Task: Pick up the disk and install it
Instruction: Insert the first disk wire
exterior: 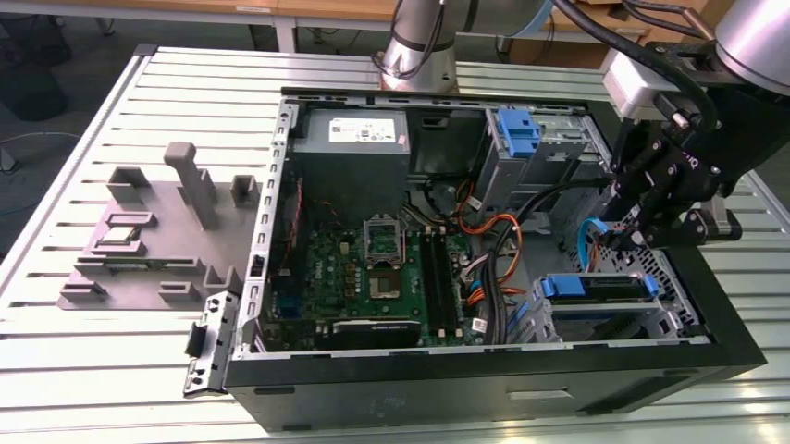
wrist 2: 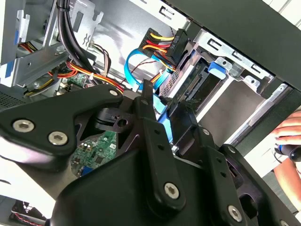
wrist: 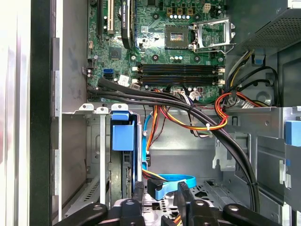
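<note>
The gripper [wrist: 162, 197] is hanging inside the open computer case [exterior: 494, 393] with its fingers [wrist: 139, 195] standing apart – released, clasping nothing. A flat blue cable [wrist: 175, 181] is curling through the gap between them, its plug lying clear of one finger. Just beside the gripper, the disk [exterior: 597, 288] is sitting in the metal drive cage [exterior: 672, 324] at the corner of the case on the exterior view's right, its blue carrier bracket facing outward and its connector edge showing in the second wrist view. Bundled black, red, yellow and orange wires [wrist: 207, 125] are running past the cage toward the motherboard [exterior: 370, 268], which is lying flat in the middle of the case. Farther off, a blue caddy [exterior: 519, 129] is sitting in an upper bay near the grey power supply [exterior: 358, 134]. The case is resting on a slatted table [exterior: 124, 370], with a grey moulded fixture [exterior: 161, 231] lying well apart – on the exterior view's left. A person's hand [wrist 2: 287, 134] is resting outside the case wall.
</note>
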Controlling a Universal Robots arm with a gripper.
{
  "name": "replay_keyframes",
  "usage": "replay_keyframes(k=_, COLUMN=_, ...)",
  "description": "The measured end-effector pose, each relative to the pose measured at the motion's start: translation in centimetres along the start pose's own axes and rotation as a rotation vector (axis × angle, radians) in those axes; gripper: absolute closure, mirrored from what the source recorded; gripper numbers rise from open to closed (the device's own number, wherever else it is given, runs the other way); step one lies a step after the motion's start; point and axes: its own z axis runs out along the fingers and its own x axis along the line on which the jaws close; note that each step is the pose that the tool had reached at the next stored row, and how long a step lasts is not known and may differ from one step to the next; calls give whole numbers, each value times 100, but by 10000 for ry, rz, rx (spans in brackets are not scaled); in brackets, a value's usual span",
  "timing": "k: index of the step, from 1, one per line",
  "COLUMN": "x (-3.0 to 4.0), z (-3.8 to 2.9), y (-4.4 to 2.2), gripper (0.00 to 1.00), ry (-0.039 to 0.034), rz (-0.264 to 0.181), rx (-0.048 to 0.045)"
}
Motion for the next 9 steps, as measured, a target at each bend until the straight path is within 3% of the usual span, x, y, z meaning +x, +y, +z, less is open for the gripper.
replay_keyframes(k=2, x=0, z=1, y=0, gripper=59, ry=-1, rz=0, rx=0)
replay_keyframes(k=3, x=0, z=1, y=0, gripper=66, ry=0, rz=0, rx=0)
replay_keyframes(k=6, x=0, z=2, y=0, gripper=66, ry=0, rz=0, rx=0)
replay_keyframes(k=9, x=0, z=3, y=0, gripper=74, ry=0, rz=0, rx=0)
